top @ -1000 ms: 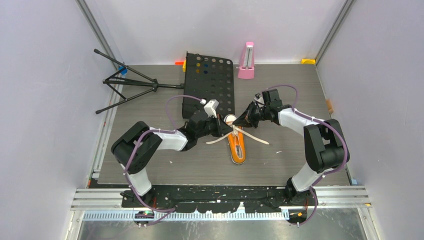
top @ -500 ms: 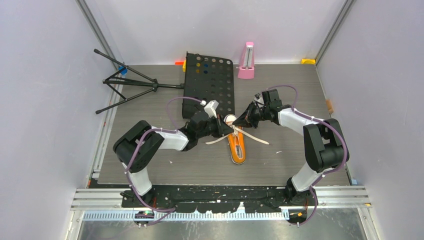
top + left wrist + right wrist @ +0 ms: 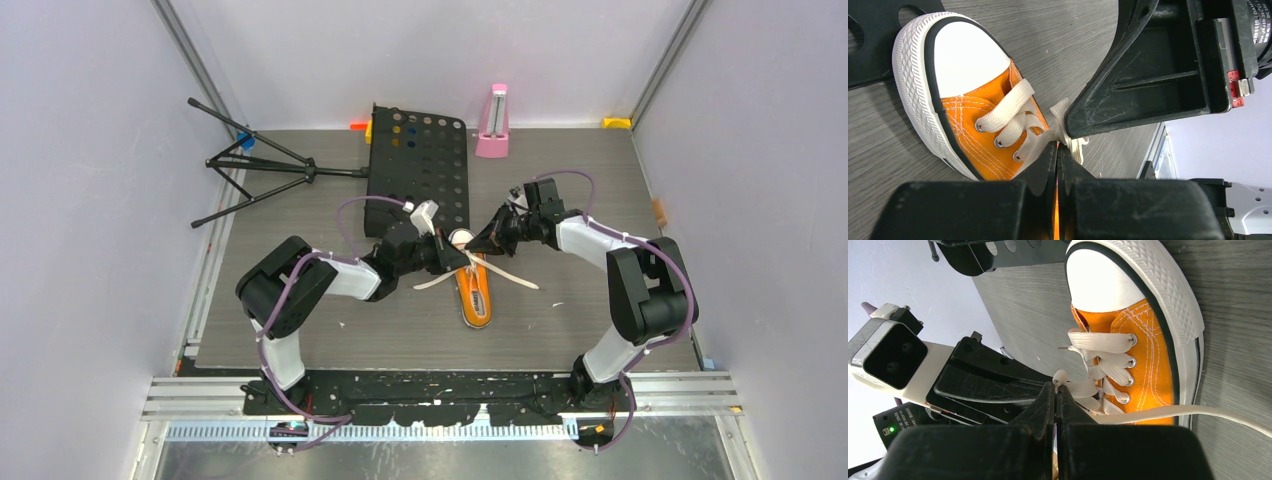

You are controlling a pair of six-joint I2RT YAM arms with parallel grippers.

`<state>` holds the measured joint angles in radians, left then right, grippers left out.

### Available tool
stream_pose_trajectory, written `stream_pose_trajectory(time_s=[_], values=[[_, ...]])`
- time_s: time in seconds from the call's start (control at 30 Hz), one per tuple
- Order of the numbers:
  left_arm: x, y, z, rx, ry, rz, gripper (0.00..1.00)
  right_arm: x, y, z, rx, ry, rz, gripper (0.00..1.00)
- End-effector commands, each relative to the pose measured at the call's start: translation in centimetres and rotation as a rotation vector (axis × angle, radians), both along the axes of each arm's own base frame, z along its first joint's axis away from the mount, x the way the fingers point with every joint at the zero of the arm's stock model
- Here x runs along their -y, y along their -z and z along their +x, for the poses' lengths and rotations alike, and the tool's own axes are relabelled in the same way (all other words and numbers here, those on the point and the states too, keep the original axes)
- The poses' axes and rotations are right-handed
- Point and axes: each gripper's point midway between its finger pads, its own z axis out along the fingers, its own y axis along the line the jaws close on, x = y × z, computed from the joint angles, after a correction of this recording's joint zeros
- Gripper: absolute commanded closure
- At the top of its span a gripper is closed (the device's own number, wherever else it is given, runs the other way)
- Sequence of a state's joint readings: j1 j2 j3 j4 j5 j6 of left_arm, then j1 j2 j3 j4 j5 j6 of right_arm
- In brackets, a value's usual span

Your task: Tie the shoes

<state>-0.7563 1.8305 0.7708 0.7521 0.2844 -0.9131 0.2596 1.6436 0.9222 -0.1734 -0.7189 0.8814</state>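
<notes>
The orange sneaker lies mid-table, white toe cap toward the back, white laces trailing to both sides. My left gripper comes in from the left and my right gripper from the right; they meet over the lacing near the toe. In the left wrist view the left gripper is shut on a lace beside the shoe. In the right wrist view the right gripper is shut on a lace loop next to the shoe. A loose lace end runs right.
A black perforated music-stand plate lies just behind the shoe. A black tripod lies at the back left. A pink metronome stands at the back edge. Pale walls enclose the table on three sides.
The left arm's elbow has shifted a little to the right. Both grippers and the shoe stay where they were.
</notes>
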Motion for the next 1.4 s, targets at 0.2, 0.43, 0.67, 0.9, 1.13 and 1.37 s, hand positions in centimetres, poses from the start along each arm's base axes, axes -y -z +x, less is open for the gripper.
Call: stream_pose_trajectory(time_s=[0.2, 0.43, 0.67, 0.9, 1.13, 1.37], values=[[0.7, -2.8, 0.1, 0.041, 0.015, -0.083, 1.0, -0.4, -1.1, 1.0, 0.034, -0.008, 0.027, 1.0], [-0.2, -2.8, -0.3, 0.032, -0.004, -0.048, 1.0, -0.4, -1.4, 1.1, 0.041, -0.012, 0.024, 1.0], [0.1, -3.4, -0.5, 0.023, 0.014, -0.077, 1.0, -0.4, -1.3, 1.2, 0.04, -0.012, 0.024, 1.0], [1.1, -3.5, -0.3, 0.008, 0.033, -0.121, 0.98, -0.4, -1.4, 1.3, 0.042, -0.009, 0.024, 1.0], [1.6, -2.8, 0.2, -0.006, 0.024, -0.133, 0.94, -0.5, -1.7, 1.2, 0.044, -0.01, 0.032, 1.0], [0.2, -1.7, 0.4, 0.007, -0.029, -0.062, 0.99, -0.5, -1.7, 1.2, 0.045, -0.011, 0.032, 1.0]])
